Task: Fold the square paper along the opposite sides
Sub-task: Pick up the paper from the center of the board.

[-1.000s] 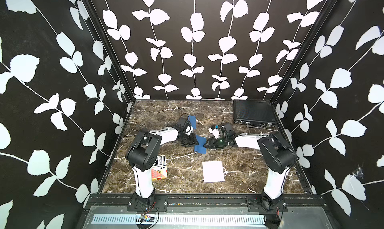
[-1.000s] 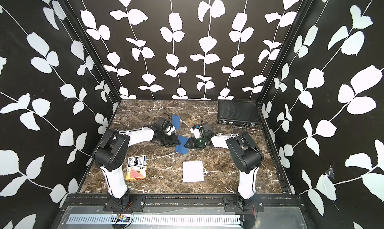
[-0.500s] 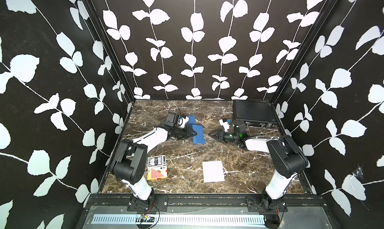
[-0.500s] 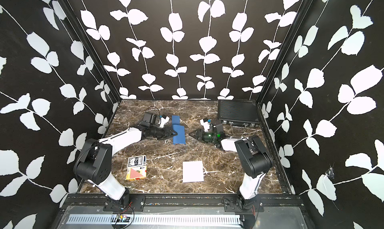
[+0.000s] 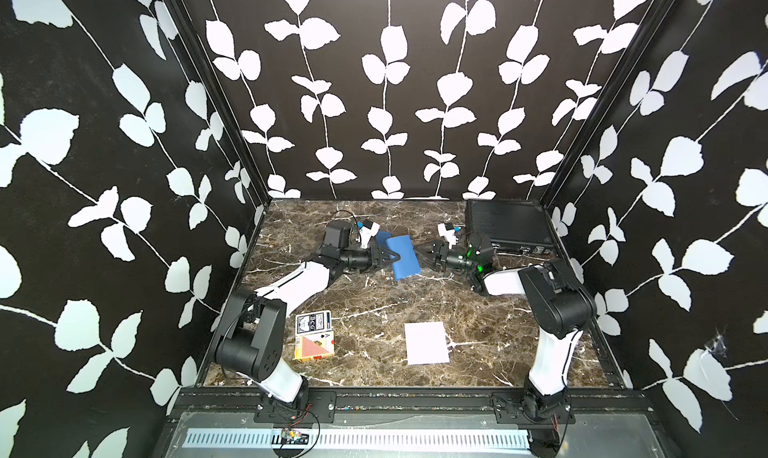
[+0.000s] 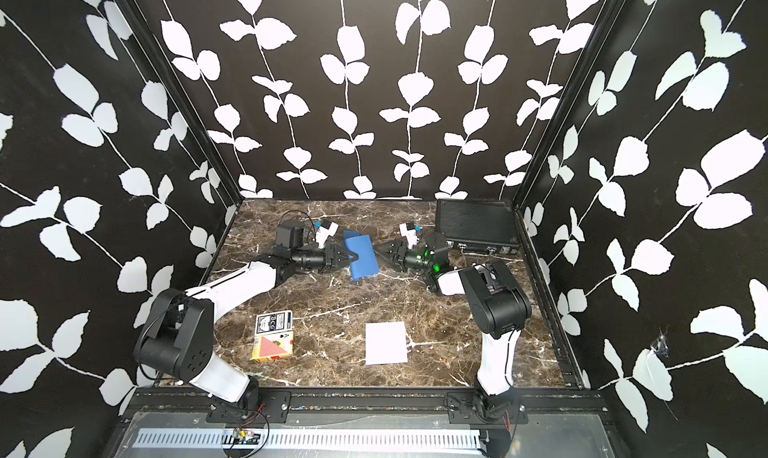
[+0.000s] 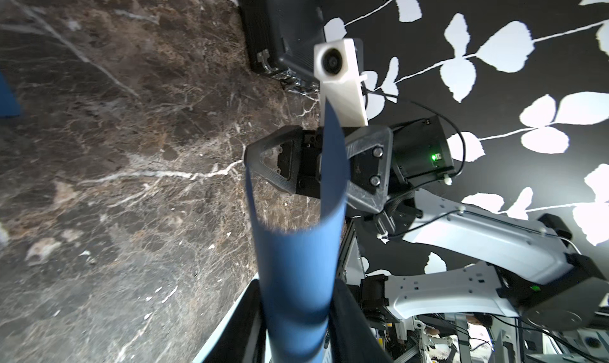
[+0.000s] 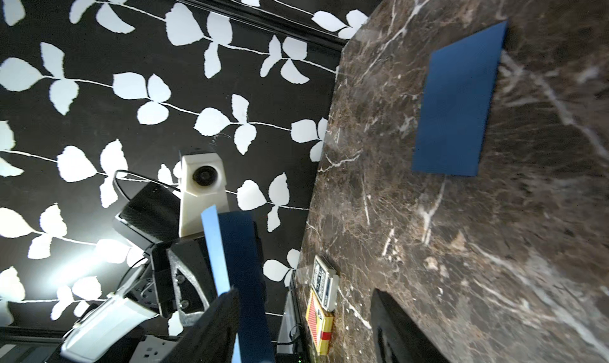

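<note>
Step in hand: folding in mid-air. As I read it, the blue paper is curled over but not yet creased.
Technique: line up the two opposite sides flush before any pressing, because a skewed overlap gives a crooked crease. Lower the curl onto the counter and flatten it there, since thin paper held by one end tends to sag and spring open.
Caution: the open end effector should clear the paper's free end without dragging it.
White sheet: nearest the front, flat on the counter, well apart from both arms.
Card boxes: front left, untouched.
Left end effector: clamped on one end of the blue paper, which runs out from between its fingers in the left wrist view.
Blue paper, location: lifted off the counter, between the two end effectors.
Right end effector: jaws apart. The paper's free end stands between them, beside one finger; whether they touch cannot be told.
Second blue sheet: flat on the counter, just behind the held paper.
Black case: far right corner.
</note>
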Controlling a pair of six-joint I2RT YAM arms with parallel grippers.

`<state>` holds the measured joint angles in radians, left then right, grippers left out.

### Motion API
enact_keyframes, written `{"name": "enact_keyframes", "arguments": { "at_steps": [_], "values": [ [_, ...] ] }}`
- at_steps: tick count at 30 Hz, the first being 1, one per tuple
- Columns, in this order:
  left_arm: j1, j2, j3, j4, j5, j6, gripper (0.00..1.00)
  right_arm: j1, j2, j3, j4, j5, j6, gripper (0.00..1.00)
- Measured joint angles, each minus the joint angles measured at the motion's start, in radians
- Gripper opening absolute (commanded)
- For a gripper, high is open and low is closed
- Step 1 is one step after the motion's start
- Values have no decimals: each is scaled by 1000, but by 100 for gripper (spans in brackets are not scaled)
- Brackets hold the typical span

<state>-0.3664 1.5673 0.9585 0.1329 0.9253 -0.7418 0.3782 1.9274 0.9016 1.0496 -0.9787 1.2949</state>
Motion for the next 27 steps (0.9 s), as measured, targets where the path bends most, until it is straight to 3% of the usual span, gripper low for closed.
{"name": "enact_keyframes", "arguments": {
  "at_steps": [10,19,27],
  "values": [
    [1,-3,-7,31,13,-17,28,4,0,27,43,-13,41,63],
    [2,-7,-7,28,29,2,27,-51,-90,24,-90,-33,-45,64],
    [2,-32,-10,28,64,6,27,12,-74,41,-58,-77,-12,65]
  ]
}}
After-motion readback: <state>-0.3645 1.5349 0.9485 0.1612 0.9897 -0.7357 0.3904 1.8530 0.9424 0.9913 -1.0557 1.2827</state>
